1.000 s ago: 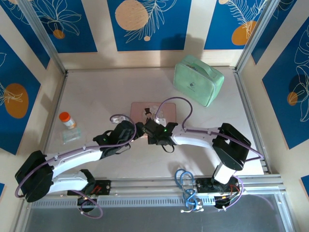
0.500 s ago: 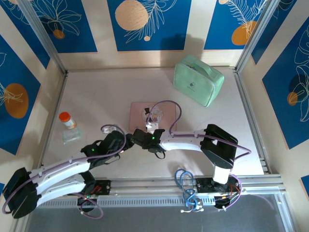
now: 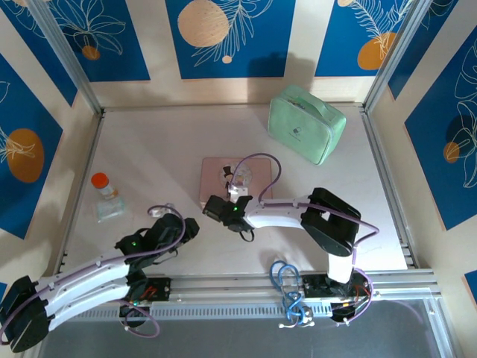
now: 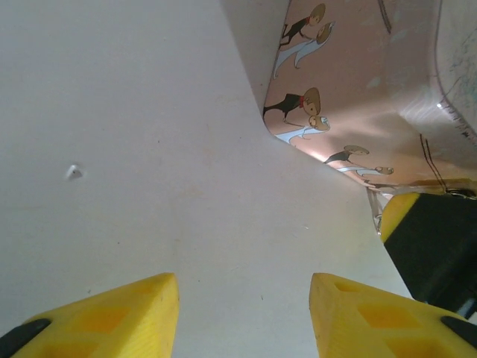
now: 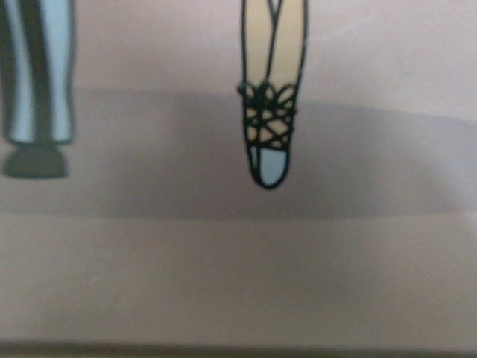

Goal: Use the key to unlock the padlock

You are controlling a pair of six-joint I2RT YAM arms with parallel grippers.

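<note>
Mint-green case (image 3: 307,123) is being left well beyond the far-right corner of the pink tin (image 3: 216,173). Left gripper (image 4: 244,298) is being held near the tin's near-left corner, yellow fingers (image 4: 112,313) about half open, nothing gripped. Right gripper (image 3: 214,209) is being held right at the tin's near edge; clenched or not, can't be told. Padlock (image 3: 238,179), apparently that tiny silvery bit, is being left at the tin's near side.

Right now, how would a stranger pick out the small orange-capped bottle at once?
On the white table, go to the left edge, far from the mint green case at the back right. The bottle sits there by a clear plastic piece; only it has an orange cap.
</note>
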